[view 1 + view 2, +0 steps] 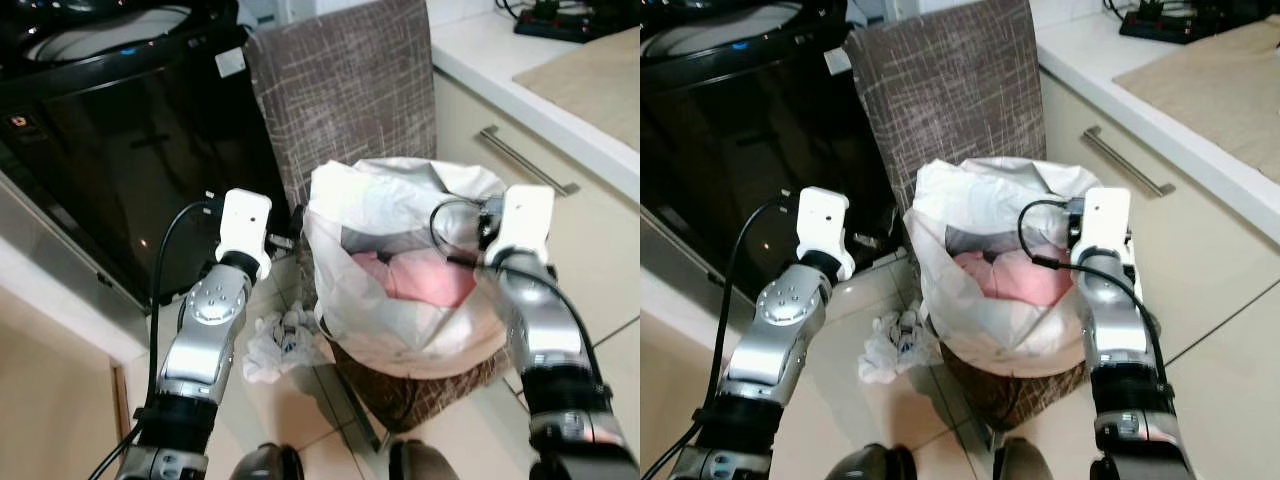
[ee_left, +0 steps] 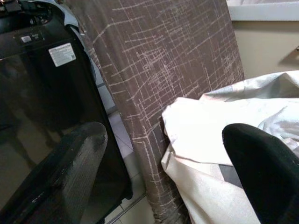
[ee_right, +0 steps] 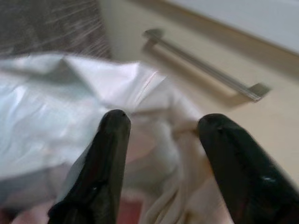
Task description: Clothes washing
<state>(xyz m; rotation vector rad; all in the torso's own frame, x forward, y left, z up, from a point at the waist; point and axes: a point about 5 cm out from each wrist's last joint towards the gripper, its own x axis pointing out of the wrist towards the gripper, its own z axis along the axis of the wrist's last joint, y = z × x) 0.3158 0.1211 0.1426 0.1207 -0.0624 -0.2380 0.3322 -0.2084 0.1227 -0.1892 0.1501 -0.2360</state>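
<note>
Both grippers, left point(image 2: 163, 177) and right point(image 3: 161, 140), were spread, empty, flanking the white bag point(image 1: 400, 300); thin plastic could slip or tear.

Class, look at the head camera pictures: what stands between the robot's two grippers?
The open white bag holding pink clothes sits on the chair between the left gripper and right gripper, as both eye views show.

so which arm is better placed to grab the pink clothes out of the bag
Right. The right claw is open at the white bag's rim, with the pink clothes just beside it. The left claw is open too, but sits outside the bag by the chair back.
</note>
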